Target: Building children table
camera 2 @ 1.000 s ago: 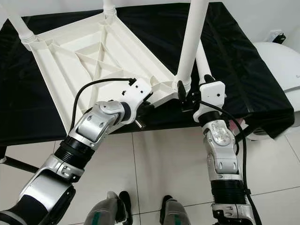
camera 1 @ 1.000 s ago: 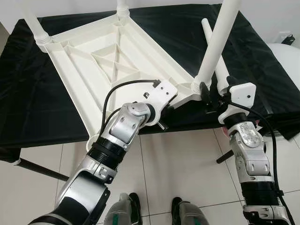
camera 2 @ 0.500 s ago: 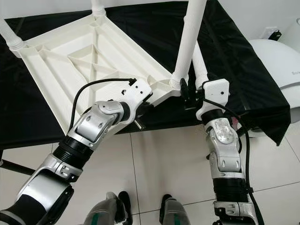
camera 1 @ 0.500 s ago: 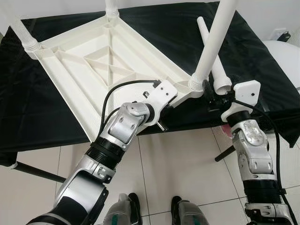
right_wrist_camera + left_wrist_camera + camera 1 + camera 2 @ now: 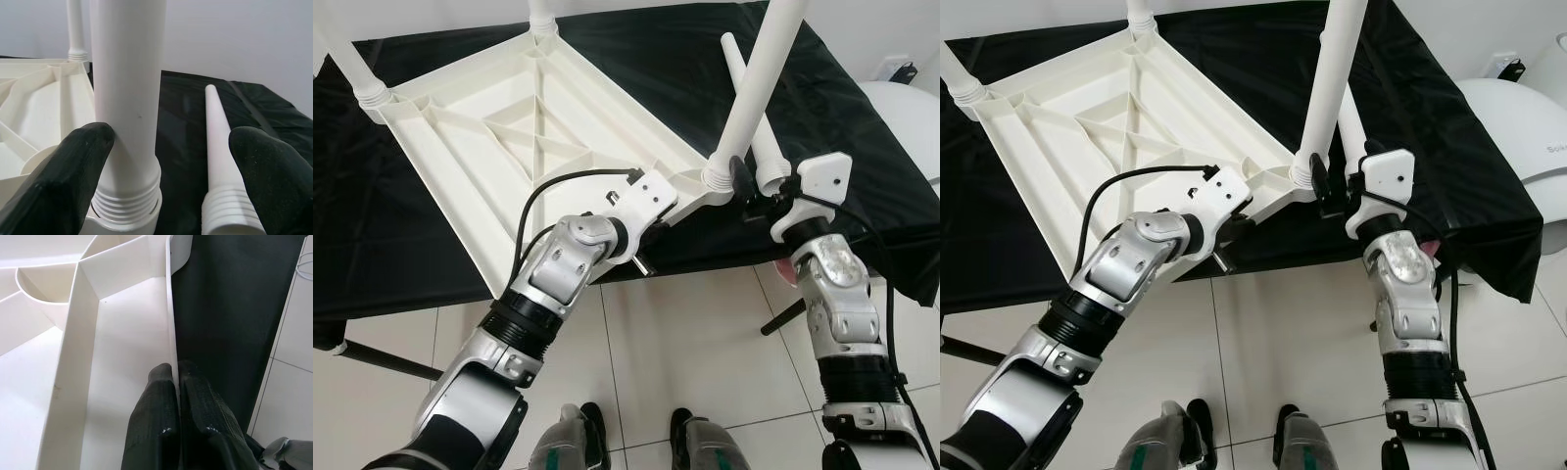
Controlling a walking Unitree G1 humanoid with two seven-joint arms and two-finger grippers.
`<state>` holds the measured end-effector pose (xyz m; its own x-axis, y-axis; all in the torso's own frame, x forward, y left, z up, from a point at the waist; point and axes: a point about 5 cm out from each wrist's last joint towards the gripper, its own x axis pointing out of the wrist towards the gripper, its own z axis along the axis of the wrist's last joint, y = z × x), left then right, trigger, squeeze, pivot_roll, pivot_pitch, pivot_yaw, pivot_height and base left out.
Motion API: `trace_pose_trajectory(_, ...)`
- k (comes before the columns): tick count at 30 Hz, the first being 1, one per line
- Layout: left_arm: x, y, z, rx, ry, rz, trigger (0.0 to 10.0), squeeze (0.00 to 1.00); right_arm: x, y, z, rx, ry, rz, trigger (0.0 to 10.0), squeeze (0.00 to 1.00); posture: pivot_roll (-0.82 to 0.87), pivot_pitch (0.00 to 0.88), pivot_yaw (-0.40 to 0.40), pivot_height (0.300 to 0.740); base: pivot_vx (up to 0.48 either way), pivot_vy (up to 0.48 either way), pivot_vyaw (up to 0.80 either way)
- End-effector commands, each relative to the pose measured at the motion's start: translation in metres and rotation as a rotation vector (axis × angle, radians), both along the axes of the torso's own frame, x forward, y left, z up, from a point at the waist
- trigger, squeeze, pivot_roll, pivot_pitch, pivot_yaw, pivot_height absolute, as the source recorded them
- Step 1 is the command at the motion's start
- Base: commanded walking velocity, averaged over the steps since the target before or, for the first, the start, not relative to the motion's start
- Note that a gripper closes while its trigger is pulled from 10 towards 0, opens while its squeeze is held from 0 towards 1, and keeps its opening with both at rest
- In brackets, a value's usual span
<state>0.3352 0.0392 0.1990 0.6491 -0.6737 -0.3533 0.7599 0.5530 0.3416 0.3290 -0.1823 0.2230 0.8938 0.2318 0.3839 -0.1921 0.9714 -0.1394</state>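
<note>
Left wrist view: left gripper (image 5: 176,377) pinches the tabletop (image 5: 122,333) rim. At its corner, right gripper (image 5: 171,142) gapes beside a leg (image 5: 128,98).

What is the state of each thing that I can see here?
Tabletop: upside down on the black cloth, ribs up.
Near leg: standing in its corner socket.
Spare leg: lying loose on the cloth.
Left pincer: shut on the tabletop's rim.
Right pincer: open, fingers beside the near leg's base.
</note>
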Motion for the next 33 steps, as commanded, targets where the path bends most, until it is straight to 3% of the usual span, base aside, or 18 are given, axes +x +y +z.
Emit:
trace_pose_trajectory(1,-0.003,0.004,-0.002,0.03,-0.017,-0.002,10.0,0.0,0.002,-0.002,-0.003,0.014,0.02,0.022,10.0,0.0,-0.1,0.214,0.062,0.74,0.0,0.0,0.0)
trace_pose_trajectory(11,-0.007,0.004,0.004,0.023,-0.037,-0.019,10.0,0.0,0.013,0.001,-0.006,0.01,0.07,0.126,10.0,0.0,-0.09,0.211,0.053,0.74,0.0,0.0,0.0)
trace_pose_trajectory(33,-0.011,0.002,0.008,0.021,-0.059,-0.043,10.0,0.0,0.016,0.001,-0.01,-0.004,0.072,0.157,10.0,0.0,-0.1,0.198,0.059,0.74,0.0,0.0,0.0)
